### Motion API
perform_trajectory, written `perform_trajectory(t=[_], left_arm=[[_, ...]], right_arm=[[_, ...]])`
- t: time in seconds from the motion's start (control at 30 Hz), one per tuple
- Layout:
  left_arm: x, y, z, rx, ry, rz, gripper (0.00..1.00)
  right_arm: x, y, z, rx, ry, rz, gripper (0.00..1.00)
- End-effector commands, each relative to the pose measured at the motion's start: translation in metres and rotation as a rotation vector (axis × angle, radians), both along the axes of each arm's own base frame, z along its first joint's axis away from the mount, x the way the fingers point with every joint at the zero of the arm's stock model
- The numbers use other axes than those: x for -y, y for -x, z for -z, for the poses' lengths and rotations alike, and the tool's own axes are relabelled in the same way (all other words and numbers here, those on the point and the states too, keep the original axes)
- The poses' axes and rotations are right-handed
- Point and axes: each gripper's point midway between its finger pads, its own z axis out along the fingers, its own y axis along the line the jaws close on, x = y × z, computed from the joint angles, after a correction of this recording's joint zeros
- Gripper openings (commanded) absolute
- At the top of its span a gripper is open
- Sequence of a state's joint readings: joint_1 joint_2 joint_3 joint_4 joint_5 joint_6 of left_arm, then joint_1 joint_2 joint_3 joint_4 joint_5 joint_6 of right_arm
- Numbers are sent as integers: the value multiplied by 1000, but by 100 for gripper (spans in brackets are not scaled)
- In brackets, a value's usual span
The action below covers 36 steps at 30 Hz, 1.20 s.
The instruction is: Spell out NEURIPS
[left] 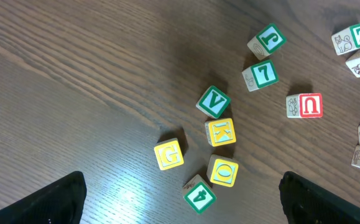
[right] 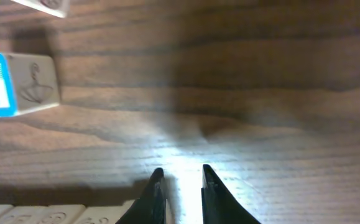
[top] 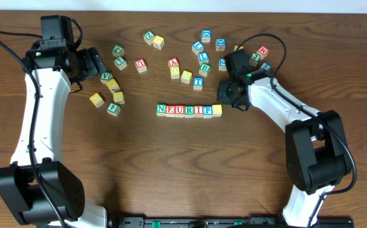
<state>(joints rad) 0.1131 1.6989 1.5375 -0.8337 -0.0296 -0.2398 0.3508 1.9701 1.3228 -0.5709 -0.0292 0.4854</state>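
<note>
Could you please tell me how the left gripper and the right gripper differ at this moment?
The left gripper has its jaws wide apart; the right gripper has them only slightly apart. The left gripper hangs over loose cubes such as the green V cube, while the right gripper is low over the table at the right end of the NEURIP row, by the yellow cube. Both are empty.
</note>
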Motion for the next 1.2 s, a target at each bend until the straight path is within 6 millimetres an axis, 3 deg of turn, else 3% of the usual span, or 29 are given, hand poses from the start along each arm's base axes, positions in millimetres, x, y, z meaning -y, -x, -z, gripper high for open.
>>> perform_trajectory(t=[0.0,0.23,0.4,1.17], left_arm=[[-2,-2,2,-7,-6,-8,98],[-2,-2,2,-7,-6,-7,98],[-2,-2,2,-7,-6,-8,98],[-2,-2,2,-7,-6,-8,98]], right_arm=[[-4,-6,-1,25,3,-14,15],[-22,-8,-2,63,2,-31,10],[-21,-4,7,35,5,-16,9],[-28,6,10,-2,-11,-45,4]])
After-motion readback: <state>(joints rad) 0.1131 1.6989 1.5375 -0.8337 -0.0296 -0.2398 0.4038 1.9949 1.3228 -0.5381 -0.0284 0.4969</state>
